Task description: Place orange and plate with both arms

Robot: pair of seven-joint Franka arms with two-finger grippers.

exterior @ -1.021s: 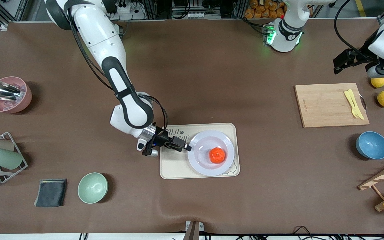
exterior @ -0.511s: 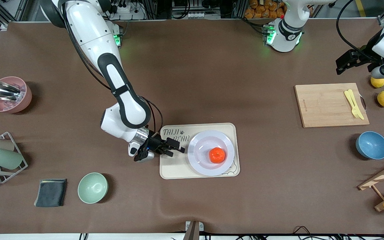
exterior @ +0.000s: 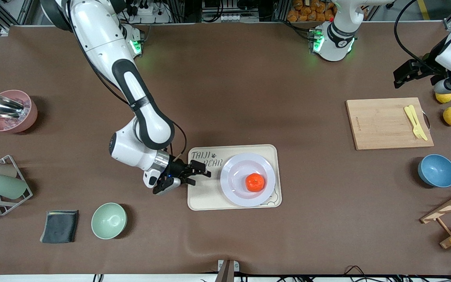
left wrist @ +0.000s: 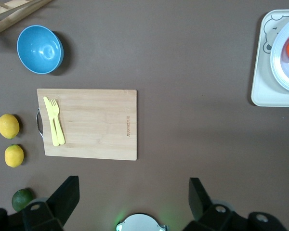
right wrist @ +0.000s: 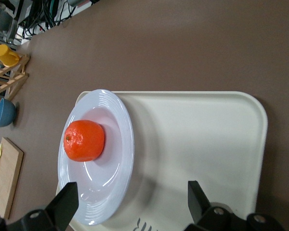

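Orange: small glossy red-orange fruit (exterior: 255, 182), sitting in the well of the plate, a little off-centre.
Plate: round pale lavender-white dish (exterior: 234, 191) on the cream rectangular tray (exterior: 204, 196), at the tray's end toward the left arm.
Handling: orange looks light, smooth and apt to roll; plate looks stiff, slick and breakable, best taken at its wide rim.
Right pincer (exterior: 199, 172): fingers spread, empty, over the tray's bare end beside the plate.
Left pincer (exterior: 401, 76): spread, empty, waiting over the surface near the bamboo cutting board (exterior: 382, 125).

High front camera facing robots, wrist cameras looking down, all sharing the tray (exterior: 206, 196).
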